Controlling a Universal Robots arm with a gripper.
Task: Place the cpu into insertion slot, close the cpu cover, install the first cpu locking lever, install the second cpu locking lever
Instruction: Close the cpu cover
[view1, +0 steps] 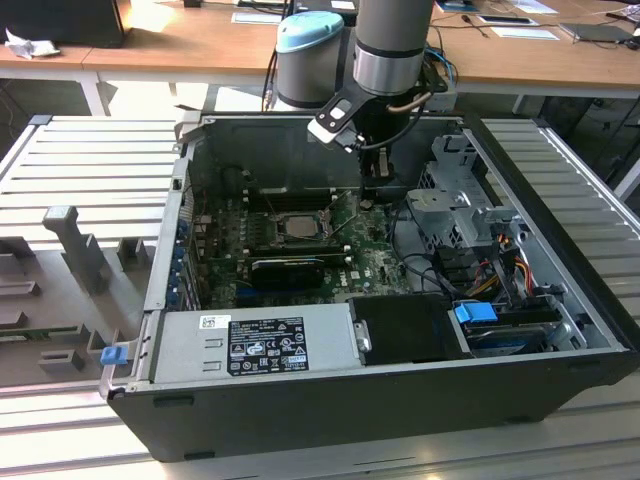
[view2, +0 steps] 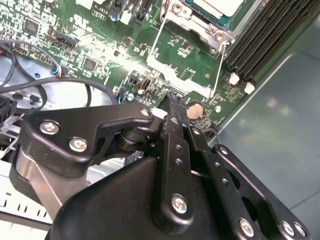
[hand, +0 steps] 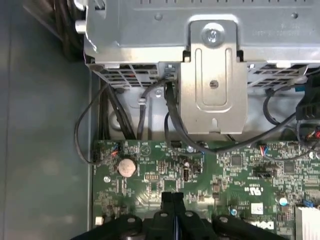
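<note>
Cpu (view1: 300, 226) lies in insertion slot (view1: 270, 222) | end effector (hand: 172, 196) clenched on nothing (fingertips (hand: 167, 200) pressed together); poised over motherboard (hand: 225, 175) beside slot

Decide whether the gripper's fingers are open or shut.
Shut. In both wrist views the gripper has its black fingers pressed together, nothing between them, above the green motherboard.

Green circuit board (hand: 150, 172), black tool (hand: 173, 198)
</note>
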